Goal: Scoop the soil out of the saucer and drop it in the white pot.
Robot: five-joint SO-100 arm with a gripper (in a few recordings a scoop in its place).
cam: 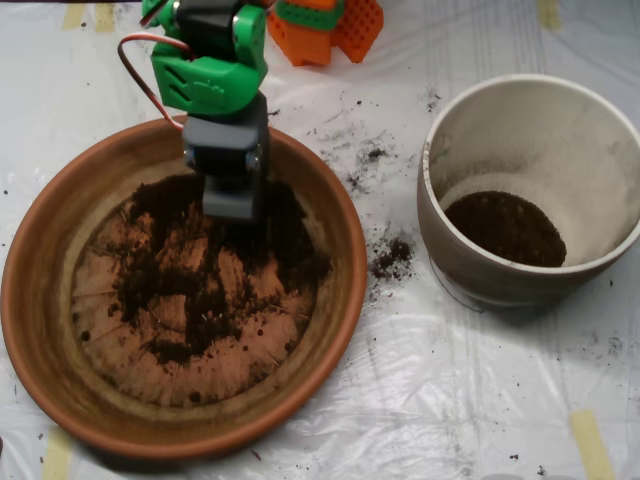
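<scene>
White plastic-covered table (330, 400): saucer (40, 330) left, white pot (450, 250) right, spilled soil crumbs (392, 255) between.

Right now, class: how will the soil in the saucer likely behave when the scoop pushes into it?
The soil looks loose and crumbly, so it would probably break apart rather than lift as one lump. It lies thin over the saucer, so a push may just smear it. Crumbs beside the white pot suggest it spills easily from the scoop.
</scene>
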